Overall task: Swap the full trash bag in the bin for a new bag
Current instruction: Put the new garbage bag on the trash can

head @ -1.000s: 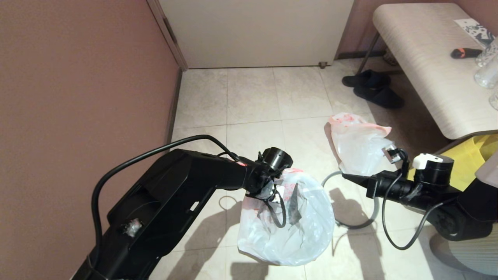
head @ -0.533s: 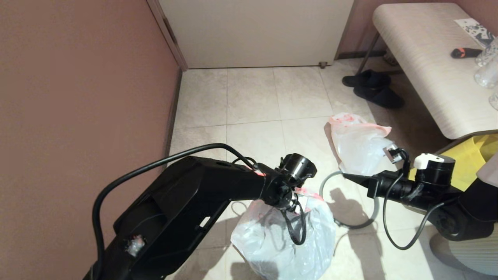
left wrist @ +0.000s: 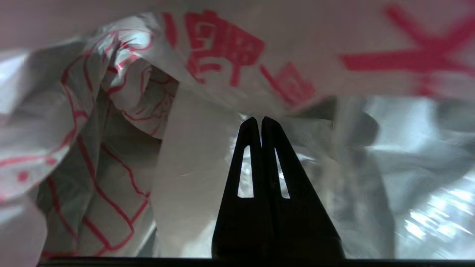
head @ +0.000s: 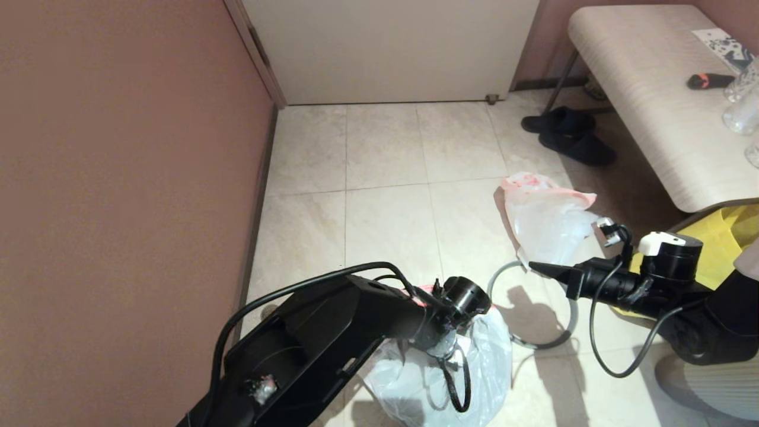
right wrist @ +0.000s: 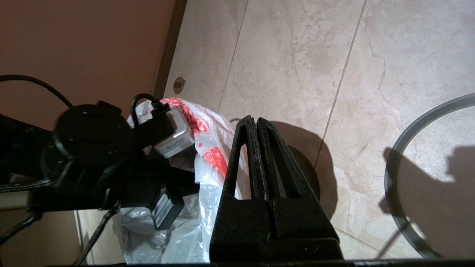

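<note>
Head view: the left gripper (left wrist: 261, 122), fingers pressed together, is reaching down inside the new bag (head: 492, 356) near the floor's (head: 385, 160) near edge. The right gripper (right wrist: 256, 122), its fingers also pressed together and gripping nothing, is hovering over the grey hoop (head: 569, 320) lying on the tiles.

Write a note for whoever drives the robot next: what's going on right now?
Left tool: shut, deep in the folds of the new red-printed bag, low in front of the robot. I can't tell if it pinches the plastic.
Right tool: shut, empty, hovering over the floor beside the grey hoop.
Old bag: on the tiles beyond the hoop, nothing touching it.
Bin: I can't make it out.
Done: the hoop is off and lies on the floor.
Left: finish lining the bin with the new bag, refit the hoop.
</note>
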Available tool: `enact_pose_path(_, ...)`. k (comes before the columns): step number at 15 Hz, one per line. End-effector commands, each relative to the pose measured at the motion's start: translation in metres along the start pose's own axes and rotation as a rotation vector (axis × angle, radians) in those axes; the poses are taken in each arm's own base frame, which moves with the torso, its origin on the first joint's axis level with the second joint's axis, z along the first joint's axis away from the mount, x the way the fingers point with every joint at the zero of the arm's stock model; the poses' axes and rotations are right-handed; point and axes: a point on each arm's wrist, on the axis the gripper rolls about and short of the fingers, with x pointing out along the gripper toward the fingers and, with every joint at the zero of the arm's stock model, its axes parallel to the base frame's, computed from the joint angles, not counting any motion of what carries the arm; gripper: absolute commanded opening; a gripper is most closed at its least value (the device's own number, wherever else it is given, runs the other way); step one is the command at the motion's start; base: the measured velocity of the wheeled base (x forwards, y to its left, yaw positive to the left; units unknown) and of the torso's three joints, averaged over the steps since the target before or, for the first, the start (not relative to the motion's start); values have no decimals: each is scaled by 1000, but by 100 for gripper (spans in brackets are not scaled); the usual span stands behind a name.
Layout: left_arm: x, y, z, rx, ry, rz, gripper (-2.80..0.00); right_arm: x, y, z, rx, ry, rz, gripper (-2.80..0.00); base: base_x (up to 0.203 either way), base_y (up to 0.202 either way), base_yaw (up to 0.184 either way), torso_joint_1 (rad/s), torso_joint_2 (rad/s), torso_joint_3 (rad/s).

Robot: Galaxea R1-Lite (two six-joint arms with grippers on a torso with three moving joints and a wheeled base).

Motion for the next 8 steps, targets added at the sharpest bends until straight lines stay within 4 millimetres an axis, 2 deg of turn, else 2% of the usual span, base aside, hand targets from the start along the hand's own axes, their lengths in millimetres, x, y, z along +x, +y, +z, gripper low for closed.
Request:
enact_pose_path(1, 22, 6, -10, 0, 40, 30, -280, 0, 0, 0, 0, 1, 13, -280, 0, 0, 0, 0, 0, 0)
enact_pose_path(5, 58, 41, -14, -31, 53, 81, -280, 0, -1, -2, 3, 4, 13, -280, 0, 0, 0, 0, 0, 0)
enact_pose_path(8, 71, 47, -22, -13, 77, 112, -280, 2, -3, -6, 10, 13, 12, -280, 0, 0, 0, 0, 0, 0)
